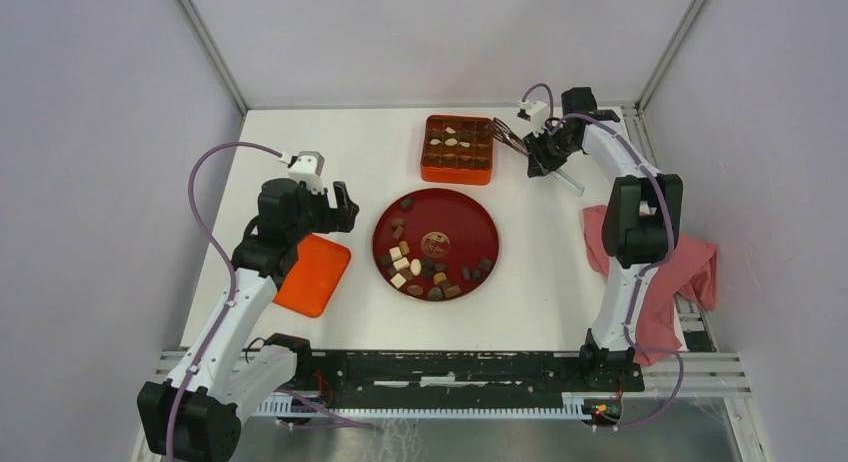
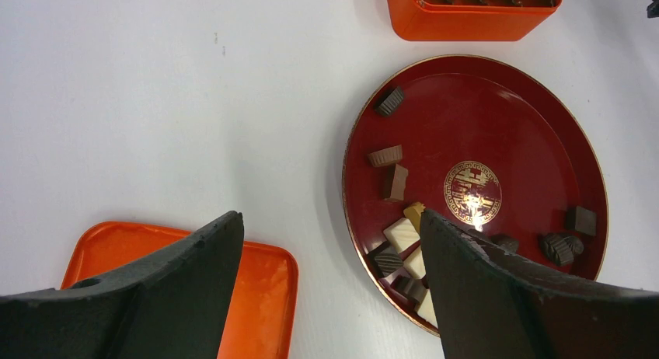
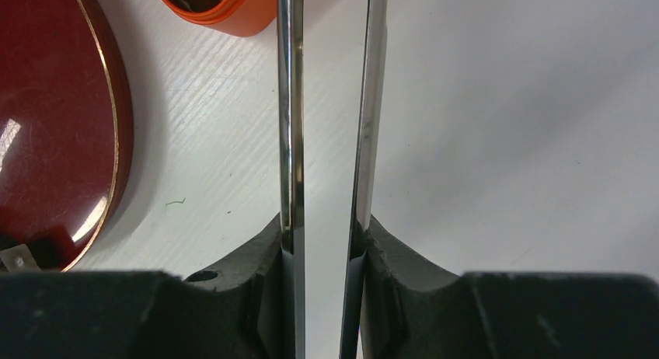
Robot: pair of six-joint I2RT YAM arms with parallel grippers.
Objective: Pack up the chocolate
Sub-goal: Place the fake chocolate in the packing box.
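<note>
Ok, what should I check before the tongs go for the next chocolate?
1. Right gripper shut on the long metal tongs: ok.
2. Tong blades apart, nothing between them in view: ok.
3. Left gripper open and empty: ok.
4. Bite-size chocolate pieces left on the round red plate: ok.
5. Free compartments in the square orange gridded box: cannot tell.
6. Flat orange lid apart from the plate: ok.
</note>
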